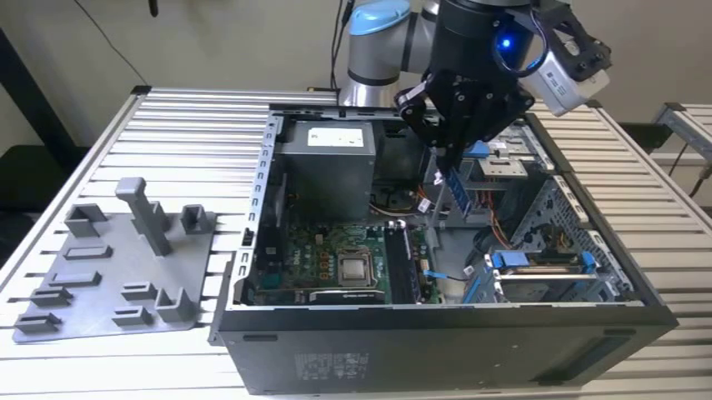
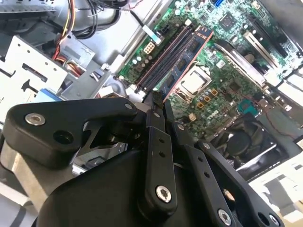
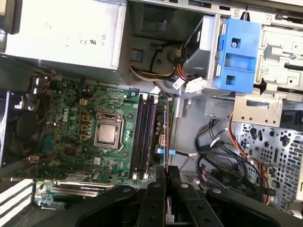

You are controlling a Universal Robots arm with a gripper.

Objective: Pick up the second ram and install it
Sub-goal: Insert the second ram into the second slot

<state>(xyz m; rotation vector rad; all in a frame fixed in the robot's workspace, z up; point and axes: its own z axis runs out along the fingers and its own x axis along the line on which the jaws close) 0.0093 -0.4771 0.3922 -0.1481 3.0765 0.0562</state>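
My gripper hangs inside the open PC case, above the motherboard. It is shut on the second ram, a thin dark stick that points down from the fingers. In the first wrist view the ram shows edge-on, running out from the gripper just beside the black memory slots and still above them. In the second wrist view the gripper is shut, with the slots beyond it. Another memory stick sits in the outer slot there.
A grey plastic tray with upright posts lies on the slatted table at the exterior view's left. Inside the case are the power supply, the CPU socket, a blue drive bracket and loose cables close to the gripper.
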